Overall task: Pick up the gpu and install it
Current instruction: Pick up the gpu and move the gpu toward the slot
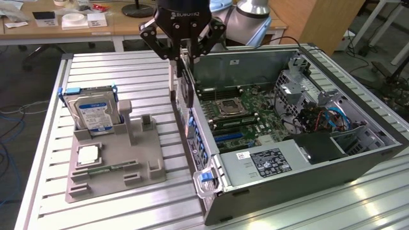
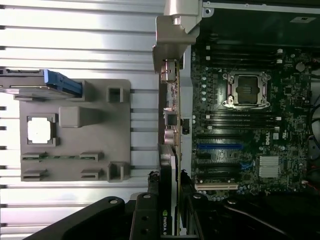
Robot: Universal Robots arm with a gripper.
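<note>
My gripper is shut on the gpu, which hangs edge-down from the fingers. The card sits over the left side wall of the open computer case, above the tabletop. In the wrist view the gpu shows edge-on, green board with its black cooler between my fingers, and its silver end bracket points away from the gripper. The card lines up just beside the motherboard, next to the blue expansion slot, apart from it.
A grey holder tray lies on the slatted metal table at the exterior view's left. It carries a silver hard drive, a processor chip and a memory stick. Drive cages and cables fill the case's far end.
</note>
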